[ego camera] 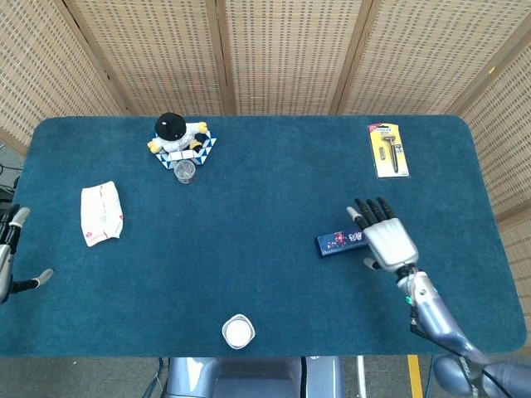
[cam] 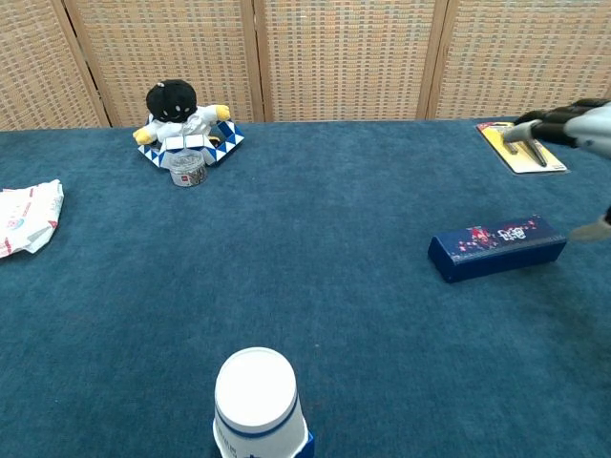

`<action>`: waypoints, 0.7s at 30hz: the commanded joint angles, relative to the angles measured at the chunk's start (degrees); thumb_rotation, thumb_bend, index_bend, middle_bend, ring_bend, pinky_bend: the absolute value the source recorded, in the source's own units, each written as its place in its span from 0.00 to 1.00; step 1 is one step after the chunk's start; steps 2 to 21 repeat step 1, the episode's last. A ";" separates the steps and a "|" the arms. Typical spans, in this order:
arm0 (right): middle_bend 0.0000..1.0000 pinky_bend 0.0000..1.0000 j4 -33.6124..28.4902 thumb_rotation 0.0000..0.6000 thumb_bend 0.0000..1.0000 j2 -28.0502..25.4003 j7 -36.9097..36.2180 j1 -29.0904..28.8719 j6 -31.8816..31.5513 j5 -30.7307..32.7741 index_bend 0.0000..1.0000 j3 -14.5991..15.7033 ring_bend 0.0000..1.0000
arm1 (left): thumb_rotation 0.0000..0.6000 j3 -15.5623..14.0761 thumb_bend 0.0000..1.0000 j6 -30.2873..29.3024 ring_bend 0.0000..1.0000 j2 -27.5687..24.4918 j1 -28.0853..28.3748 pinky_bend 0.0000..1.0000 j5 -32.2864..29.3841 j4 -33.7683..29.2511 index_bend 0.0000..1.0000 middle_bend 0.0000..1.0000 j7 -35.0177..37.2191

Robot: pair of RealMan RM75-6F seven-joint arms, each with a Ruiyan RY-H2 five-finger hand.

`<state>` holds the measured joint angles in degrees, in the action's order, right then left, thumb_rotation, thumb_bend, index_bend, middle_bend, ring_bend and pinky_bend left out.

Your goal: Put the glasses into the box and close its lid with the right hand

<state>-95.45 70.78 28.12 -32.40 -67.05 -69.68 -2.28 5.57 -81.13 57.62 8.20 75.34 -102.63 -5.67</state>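
Right hand (ego camera: 388,240) spread, empty, above closed box (ego camera: 340,242).

Right hand (ego camera: 388,240) raised, fingers spread, empty; left hand (ego camera: 8,257) at edge, fingers apart.

You have bare cloth on every side of the closed box (cam: 496,247) except its right end, where your right hand (ego camera: 387,238) hangs open just beside it, and the razor pack (ego camera: 388,150) lies well behind it.
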 commanded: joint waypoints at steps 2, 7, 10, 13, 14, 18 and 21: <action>0.00 0.00 0.23 1.00 0.00 -5.02 -15.91 11.35 -13.74 -9.57 0.00 3.56 0.00 | 1.00 -1.42 0.00 -1.56 0.00 -0.12 -1.19 0.00 2.97 0.53 0.00 0.00 1.28; 0.00 0.00 0.23 1.00 0.00 -5.02 -15.91 11.35 -13.74 -9.57 0.00 3.56 0.00 | 1.00 -1.42 0.00 -1.56 0.00 -0.12 -1.19 0.00 2.97 0.53 0.00 0.00 1.28; 0.00 0.00 0.23 1.00 0.00 -5.02 -15.91 11.35 -13.74 -9.57 0.00 3.56 0.00 | 1.00 -1.42 0.00 -1.56 0.00 -0.12 -1.19 0.00 2.97 0.53 0.00 0.00 1.28; 0.00 0.00 0.23 1.00 0.00 -5.02 -15.91 11.35 -13.74 -9.57 0.00 3.56 0.00 | 1.00 -1.42 0.00 -1.56 0.00 -0.12 -1.19 0.00 2.97 0.53 0.00 0.00 1.28; 0.00 0.00 0.23 1.00 0.00 -5.02 -15.91 11.35 -13.74 -9.57 0.00 3.56 0.00 | 1.00 -1.42 0.00 -1.56 0.00 -0.12 -1.19 0.00 2.97 0.53 0.00 0.00 1.28; 0.00 0.00 0.23 1.00 0.00 -5.02 -15.91 11.35 -13.74 -9.57 0.00 3.56 0.00 | 1.00 -1.42 0.00 -1.56 0.00 -0.12 -1.19 0.00 2.97 0.53 0.00 0.00 1.28; 0.00 0.00 0.23 1.00 0.00 -5.02 -15.91 11.35 -13.74 -9.57 0.00 3.56 0.00 | 1.00 -1.42 0.00 -1.56 0.00 -0.12 -1.19 0.00 2.97 0.53 0.00 0.00 1.28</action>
